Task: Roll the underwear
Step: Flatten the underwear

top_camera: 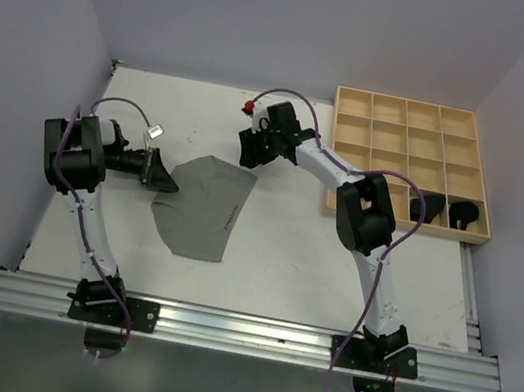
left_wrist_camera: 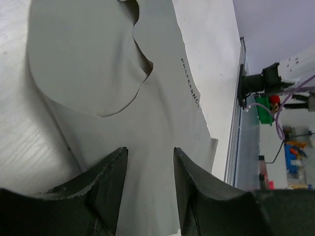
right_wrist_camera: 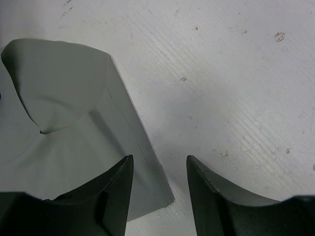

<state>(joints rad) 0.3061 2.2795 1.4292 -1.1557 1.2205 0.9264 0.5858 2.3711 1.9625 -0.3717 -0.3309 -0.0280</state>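
The grey underwear (top_camera: pixel 201 208) lies spread out flat on the white table (top_camera: pixel 330 269), a bit left of the middle. It has some soft folds, and small dark letters run near 1 edge.

The left gripper (top_camera: pixel 158 171) is low at the left edge of the grey cloth. In the left wrist view its 2 jaws are spread apart over the cloth (left_wrist_camera: pixel 98 64). Flat cloth shows in the gap, so they aren't pinching it.

The right gripper (top_camera: pixel 253 150) is at the far right corner of the cloth. In the right wrist view its jaws are spread too. The corner of the cloth (right_wrist_camera: pixel 54 98) shows in the gap, and bare table shows beside it & under the right jaw. It holds nothing.

Far right on the table is a wooden grid tray (top_camera: pixel 408 101) with lots of small boxes. 2 black underwear rolls (top_camera: pixel 429 207) (top_camera: pixel 464 212) sit in the near row, in the 2 boxes furthest right, 1 in each. The right arm's elbow (top_camera: pixel 365 214) hangs over the tray's near left corner & hides that bit. Most other boxes look bare.

Purple cables (top_camera: pixel 86 216) loop along both arms. A metal rail (top_camera: pixel 248 334) runs along the near edge, w/ both arm bases bolted on it.
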